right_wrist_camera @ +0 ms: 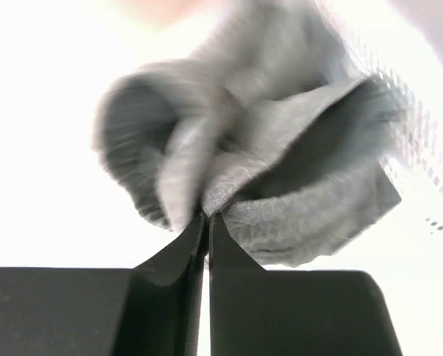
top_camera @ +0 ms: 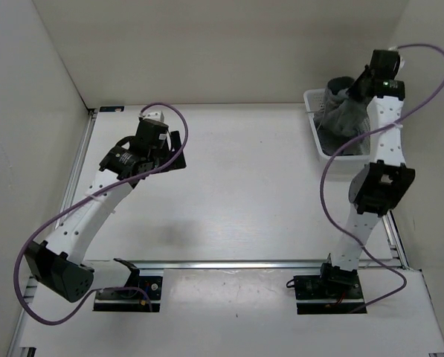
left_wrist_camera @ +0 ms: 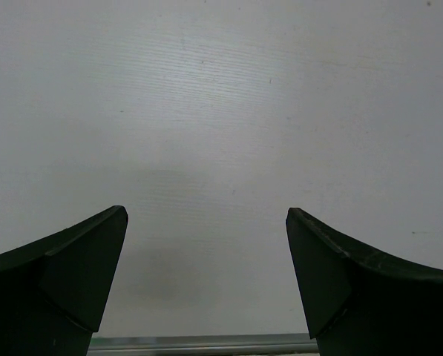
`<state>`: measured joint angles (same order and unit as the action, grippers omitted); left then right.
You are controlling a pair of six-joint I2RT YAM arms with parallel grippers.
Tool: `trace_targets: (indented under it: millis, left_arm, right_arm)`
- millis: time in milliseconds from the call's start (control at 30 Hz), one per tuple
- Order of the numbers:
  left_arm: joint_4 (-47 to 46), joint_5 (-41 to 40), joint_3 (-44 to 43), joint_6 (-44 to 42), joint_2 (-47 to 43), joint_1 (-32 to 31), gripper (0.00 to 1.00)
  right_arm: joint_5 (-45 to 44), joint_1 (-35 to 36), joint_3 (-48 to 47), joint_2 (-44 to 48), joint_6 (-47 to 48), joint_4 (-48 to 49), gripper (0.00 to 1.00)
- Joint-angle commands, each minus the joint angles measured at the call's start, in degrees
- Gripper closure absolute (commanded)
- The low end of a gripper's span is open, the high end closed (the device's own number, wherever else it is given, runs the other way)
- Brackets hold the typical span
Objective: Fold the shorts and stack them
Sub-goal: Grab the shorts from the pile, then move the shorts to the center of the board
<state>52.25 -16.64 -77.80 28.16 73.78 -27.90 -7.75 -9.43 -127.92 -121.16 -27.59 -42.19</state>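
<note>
The dark grey shorts (top_camera: 343, 110) hang bunched over the white basket (top_camera: 315, 137) at the back right, lifted by my right gripper (top_camera: 358, 89). In the right wrist view the right gripper (right_wrist_camera: 207, 216) is shut on a pinch of the grey shorts (right_wrist_camera: 280, 185), which droop in folds beyond the fingertips. My left gripper (top_camera: 175, 151) is open and empty over the white table at the back left. In the left wrist view the left gripper (left_wrist_camera: 206, 222) shows two spread dark fingers (left_wrist_camera: 73, 274) with only bare table between them.
The white table (top_camera: 236, 186) is bounded by white walls at the left, back and right. The basket stands in the back right corner. A metal rail (top_camera: 236, 264) runs along the near edge in front of the arm bases.
</note>
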Motion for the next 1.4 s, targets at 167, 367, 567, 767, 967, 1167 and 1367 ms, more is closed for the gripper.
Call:
trace_targets:
  millis: [167,367,567,767,967,1167,1367]
  left_arm:
    - [3.4,2.0,-3.7,3.6,-5.8,5.0,0.00]
    - [8.2,10.0,-8.7,3.5,-3.9,16.6,0.00]
    - [10.9,10.0,-11.6,1.8,-3.9,26.6,0.00]
    - [12.1,13.4,-9.9,0.7,-6.4,30.7,0.00]
    - [11.6,15.1,-5.8,-0.5,-5.8,30.7,0.00]
    - [8.7,19.5,-1.9,0.9,-4.8,30.0,0.00]
    - [5.0,24.5,7.5,2.9,-5.3,27.1,0.00]
  right_arm:
    - [7.7,12.3,-5.4,25.5,7.5,0.2,1.00]
    - [10.1,31.3,-0.1,32.3,9.7,0.2,1.00]
    - [10.1,47.8,15.1,34.2,8.8,3.8,1.00]
    - [9.9,54.1,34.8,31.3,7.5,6.4,0.76]
    - [-0.7,50.7,42.7,39.5,7.5,4.1,0.07]
    - [-1.4,39.0,47.8,47.6,7.5,2.4,0.66]
    - [4.4,39.1,52.1,48.3,4.8,3.1,0.97]
